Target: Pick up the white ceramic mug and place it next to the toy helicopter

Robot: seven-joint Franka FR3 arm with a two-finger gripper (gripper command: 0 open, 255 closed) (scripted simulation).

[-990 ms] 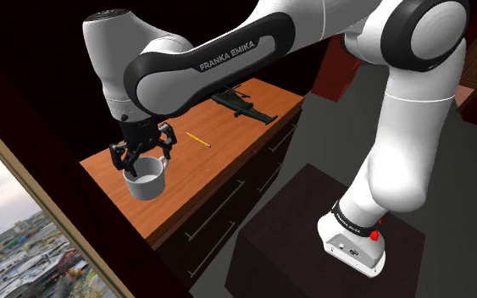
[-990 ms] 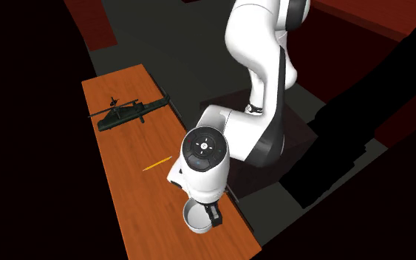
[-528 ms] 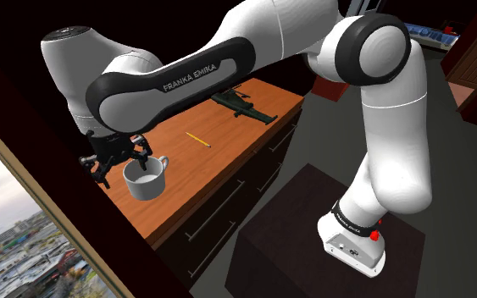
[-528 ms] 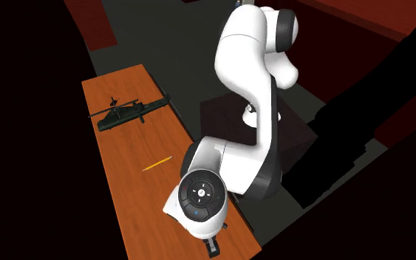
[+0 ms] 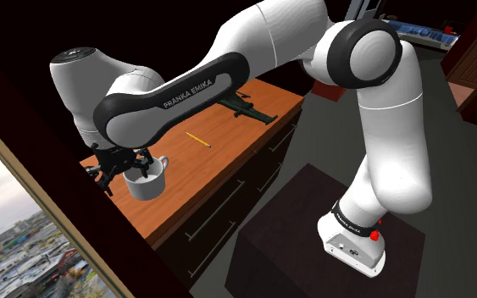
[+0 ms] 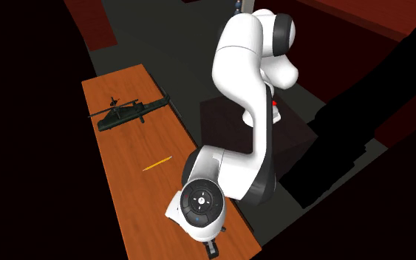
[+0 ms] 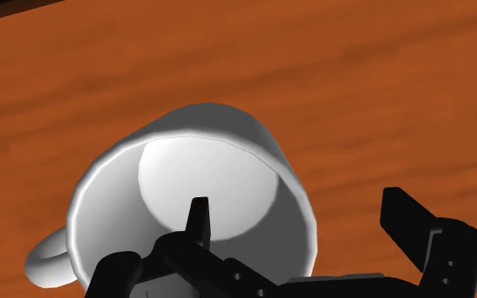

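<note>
Counted on the worktop (image 5: 228,148): one white mug (image 5: 146,180) with a single handle, one dark green toy helicopter (image 5: 246,106), one yellow pencil (image 5: 197,139). Three loose items in all, no two of a kind. One worktop only, of orange-brown wood. Above it, one white arm (image 5: 359,63) with dark joints, ending in one black claw (image 7: 302,222) of two fingers (image 7: 199,222). One dark box stand (image 5: 304,224) under the arm's base, with one small red knob (image 5: 374,227) there.
</note>
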